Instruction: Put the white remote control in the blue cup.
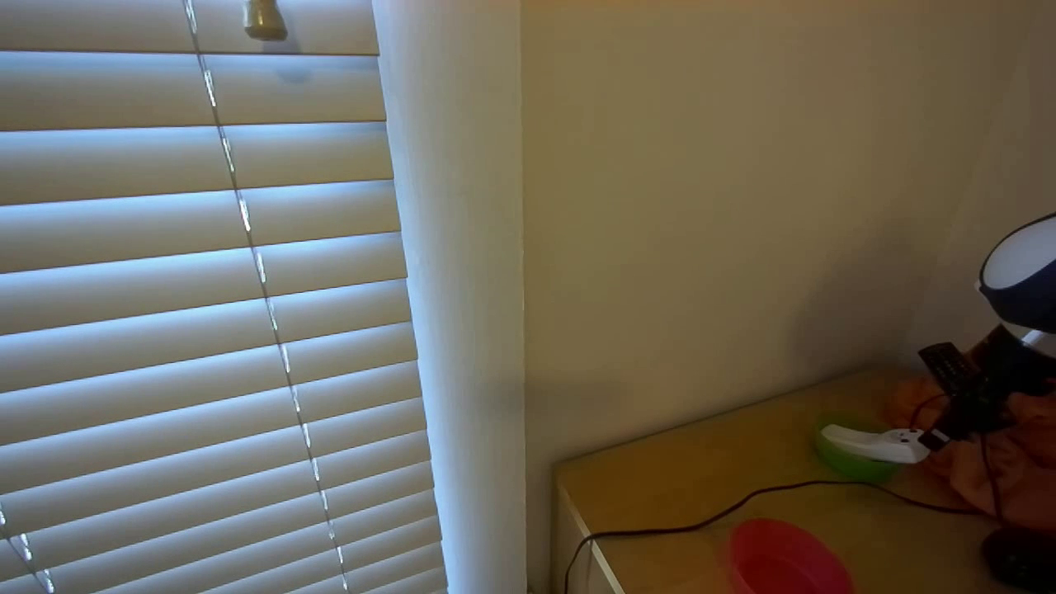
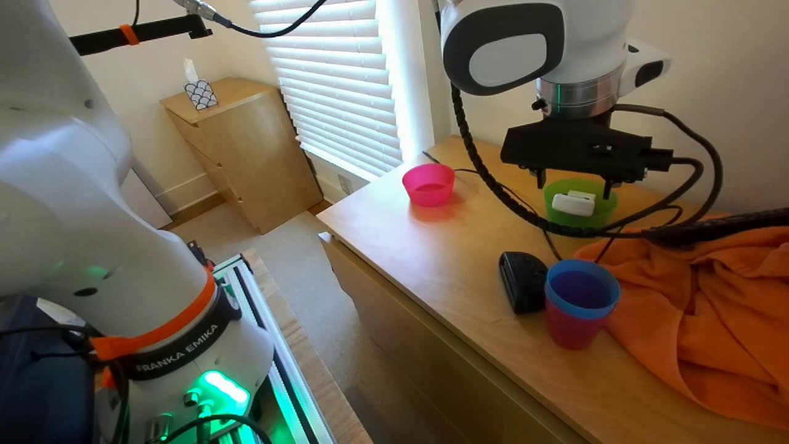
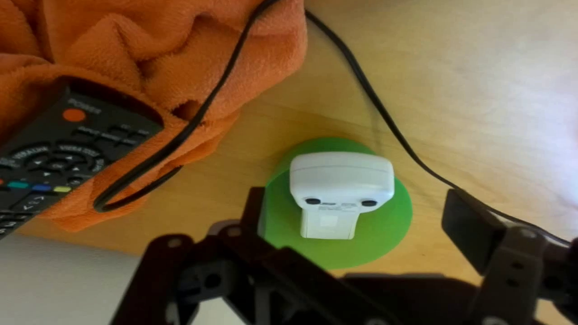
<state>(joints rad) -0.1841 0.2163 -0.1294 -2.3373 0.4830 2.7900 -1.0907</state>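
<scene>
The white remote control leans in a green bowl, its wide end up over the rim. Both also show in the exterior views, the remote there and there. My gripper is open and empty, its fingers apart on either side of the remote. In the wrist view the left finger overlaps the bowl's left edge, and the right finger is right of the bowl. In an exterior view the gripper is low over the bowl. The blue cup stands upright, nested in a pink-red cup.
A pink bowl stands on the dresser top. A black device is beside the blue cup. An orange cloth lies at the right. A dark remote rests on the cloth. A black cable runs past the green bowl.
</scene>
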